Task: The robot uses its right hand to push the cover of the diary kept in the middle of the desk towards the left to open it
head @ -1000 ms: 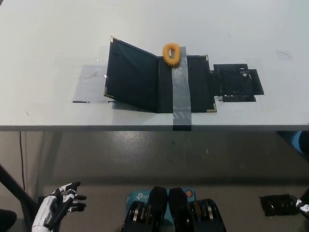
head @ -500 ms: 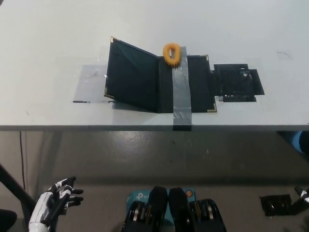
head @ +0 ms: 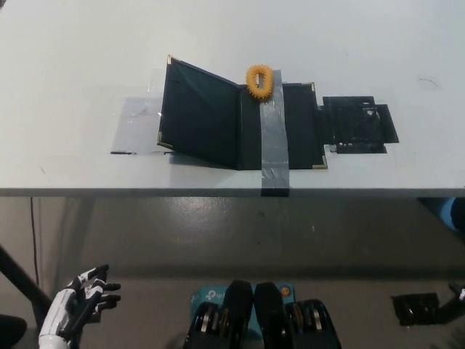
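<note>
The black diary [head: 240, 120] lies open in the middle of the white desk [head: 73, 65]. Its cover [head: 197, 113] stands tilted up on the left side, with gold corner caps. A grey tape strip [head: 272, 138] runs over the right half down to the desk's front edge. My white left hand [head: 78, 305] hangs low at the lower left, below the desk, fingers apart and holding nothing. Only a sliver of my black right hand [head: 460, 291] shows at the right edge, far from the diary.
An orange spiky ring [head: 259, 80] sits at the diary's top edge by the spine. A patch of black tape [head: 357, 123] lies right of the diary. Clear tape [head: 134, 123] shines on the desk to the left. A black object [head: 418, 307] lies on the floor.
My left hand has shifted a little to the left. My right hand has slipped almost out of the picture at the right edge. The diary has not moved.
</note>
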Controlling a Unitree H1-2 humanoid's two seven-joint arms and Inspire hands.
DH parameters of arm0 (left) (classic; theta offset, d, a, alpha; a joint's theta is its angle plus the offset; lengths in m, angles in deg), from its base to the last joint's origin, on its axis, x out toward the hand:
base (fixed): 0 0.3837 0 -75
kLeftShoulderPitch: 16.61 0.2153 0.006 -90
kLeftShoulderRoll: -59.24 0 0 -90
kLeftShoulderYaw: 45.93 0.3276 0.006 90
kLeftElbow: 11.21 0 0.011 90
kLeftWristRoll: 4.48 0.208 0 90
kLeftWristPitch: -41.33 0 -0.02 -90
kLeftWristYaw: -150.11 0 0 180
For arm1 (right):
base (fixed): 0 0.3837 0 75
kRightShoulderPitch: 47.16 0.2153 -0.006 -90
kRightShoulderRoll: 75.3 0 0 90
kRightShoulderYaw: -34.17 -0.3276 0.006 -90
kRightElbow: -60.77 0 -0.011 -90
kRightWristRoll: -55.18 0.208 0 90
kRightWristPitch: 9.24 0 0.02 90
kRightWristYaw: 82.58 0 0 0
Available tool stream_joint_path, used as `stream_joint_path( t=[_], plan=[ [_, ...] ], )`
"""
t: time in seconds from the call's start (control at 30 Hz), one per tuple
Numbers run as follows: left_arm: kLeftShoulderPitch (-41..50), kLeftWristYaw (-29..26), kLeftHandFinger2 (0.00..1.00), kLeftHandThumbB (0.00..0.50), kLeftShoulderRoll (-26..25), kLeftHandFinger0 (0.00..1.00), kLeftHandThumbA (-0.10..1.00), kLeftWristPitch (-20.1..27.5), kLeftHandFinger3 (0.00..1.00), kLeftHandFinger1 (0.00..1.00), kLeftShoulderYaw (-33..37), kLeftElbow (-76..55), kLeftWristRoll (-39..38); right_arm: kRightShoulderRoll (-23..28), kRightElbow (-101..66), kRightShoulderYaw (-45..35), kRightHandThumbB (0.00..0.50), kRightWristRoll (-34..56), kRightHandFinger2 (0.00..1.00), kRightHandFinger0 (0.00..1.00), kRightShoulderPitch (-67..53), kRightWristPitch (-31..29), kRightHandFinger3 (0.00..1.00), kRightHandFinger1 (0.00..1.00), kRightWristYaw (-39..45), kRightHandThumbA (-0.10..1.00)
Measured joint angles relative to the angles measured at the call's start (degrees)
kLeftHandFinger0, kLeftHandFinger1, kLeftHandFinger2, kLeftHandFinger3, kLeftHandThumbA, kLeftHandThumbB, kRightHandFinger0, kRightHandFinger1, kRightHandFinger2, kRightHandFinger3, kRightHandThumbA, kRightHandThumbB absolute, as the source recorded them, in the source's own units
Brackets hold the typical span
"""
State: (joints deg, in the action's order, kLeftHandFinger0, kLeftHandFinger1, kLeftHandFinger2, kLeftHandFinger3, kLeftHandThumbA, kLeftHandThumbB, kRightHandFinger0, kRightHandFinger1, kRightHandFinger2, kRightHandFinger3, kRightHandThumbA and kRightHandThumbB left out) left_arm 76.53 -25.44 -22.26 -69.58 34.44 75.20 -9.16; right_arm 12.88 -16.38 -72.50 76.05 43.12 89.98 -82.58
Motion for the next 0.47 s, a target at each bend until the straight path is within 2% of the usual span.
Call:
stream_joint_path(
  t=[0.07,0.1,0.33,0.47],
  plan=[
    [-0.1,0.0,0.51,0.296,-0.1,0.62,0.59,0.0,0.74,0.5,-0.1,0.0,-0.1,0.1,0.5,-0.4,0.298,0.6,0.79,0.68,-0.2,0.8,0.86,0.76,0.4,1.0],
    [-0.2,0.0,0.51,0.283,-0.2,0.62,0.59,0.0,0.74,0.5,-0.2,0.0,-0.2,0.0,1.1,-0.6,0.267,0.9,0.78,0.68,-0.2,1.1,0.87,0.76,0.6,1.0],
    [-1.0,0.0,0.5,0.274,-0.8,0.62,0.58,0.0,0.71,0.5,-0.4,0.0,-0.3,-2.2,2.1,-2.1,0.263,2.8,0.76,0.7,-0.2,2.6,0.86,0.75,1.1,1.0],
    [-1.0,0.0,0.51,0.275,-0.8,0.6,0.57,0.0,0.7,0.5,-0.4,0.0,-0.4,-2.2,2.1,-2.0,0.301,2.6,0.76,0.67,-0.2,2.6,0.85,0.73,1.1,1.0]
  ],
)
